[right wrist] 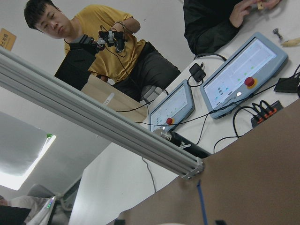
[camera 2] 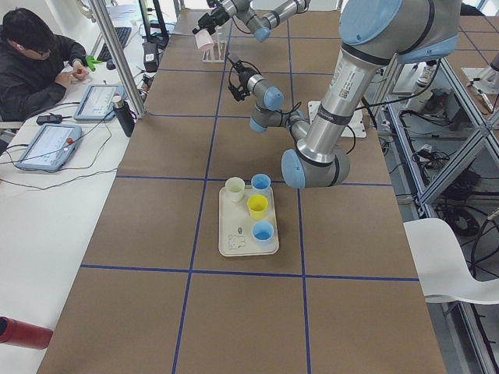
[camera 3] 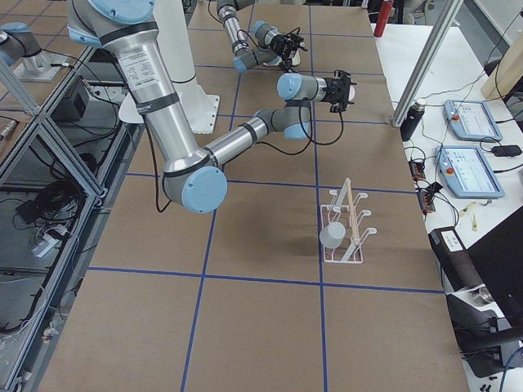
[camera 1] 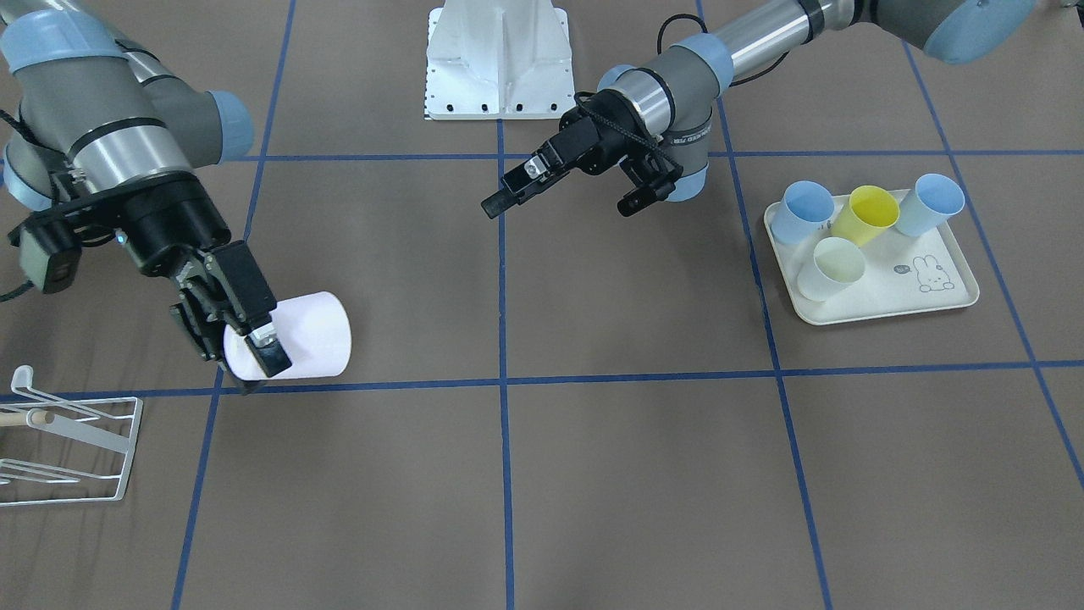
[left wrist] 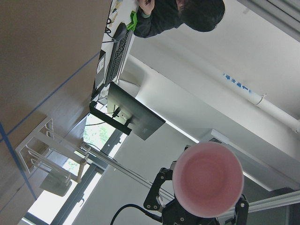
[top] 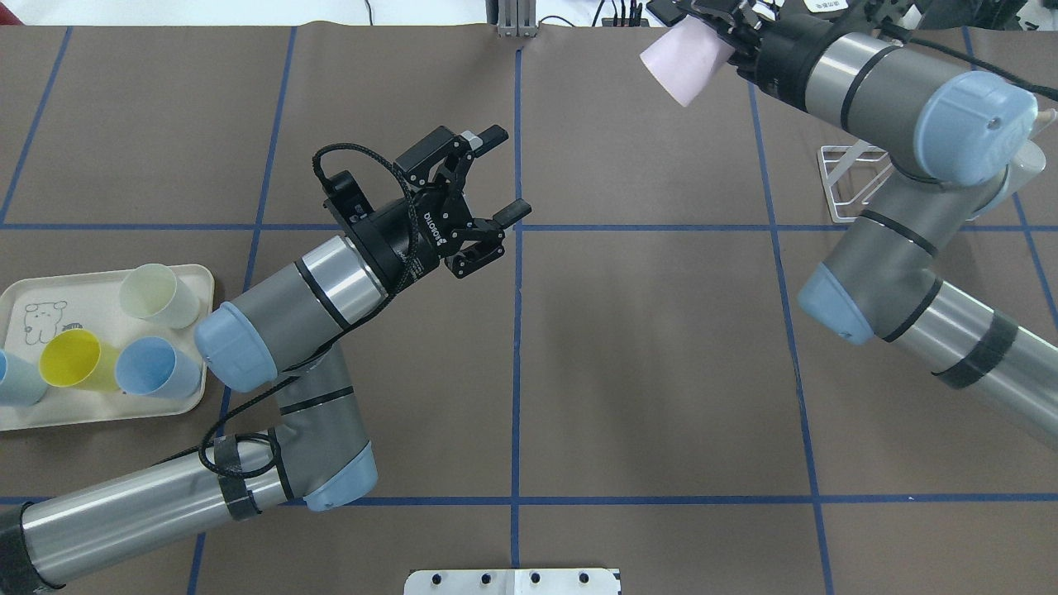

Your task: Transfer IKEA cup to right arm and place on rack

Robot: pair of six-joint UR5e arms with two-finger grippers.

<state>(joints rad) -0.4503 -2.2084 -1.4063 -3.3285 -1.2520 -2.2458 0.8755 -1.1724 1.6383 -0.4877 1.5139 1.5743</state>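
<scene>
While the left pincer (top: 508, 172) gapes, the right pincer (camera 1: 256, 363) clamps the cup (camera 1: 312, 333) near its base.

Two robot arms, one left arm (top: 322, 285) and one right arm (top: 901, 240), each with one gripper: left gripper (top: 508, 172), right gripper (camera 1: 254, 356)

Six cups: two light-blue cups (camera 1: 806, 210) (camera 1: 931, 203), one yellow cup (camera 1: 868, 213), one pale cream cup (camera 1: 834, 264), one pinkish-white cup (camera 1: 313, 335), one greyish cup (camera 3: 332, 237)

One rabbit-print tray (camera 1: 906, 296), one white wire rack (camera 3: 353, 220)

Two teach pendants (camera 3: 467, 119) (camera 3: 462, 171)

Three people (right wrist: 112, 51) (right wrist: 211, 18)

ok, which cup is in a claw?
The pale pink cup, clamped near its base by the right claw; four others sit loose on the tray.
</scene>
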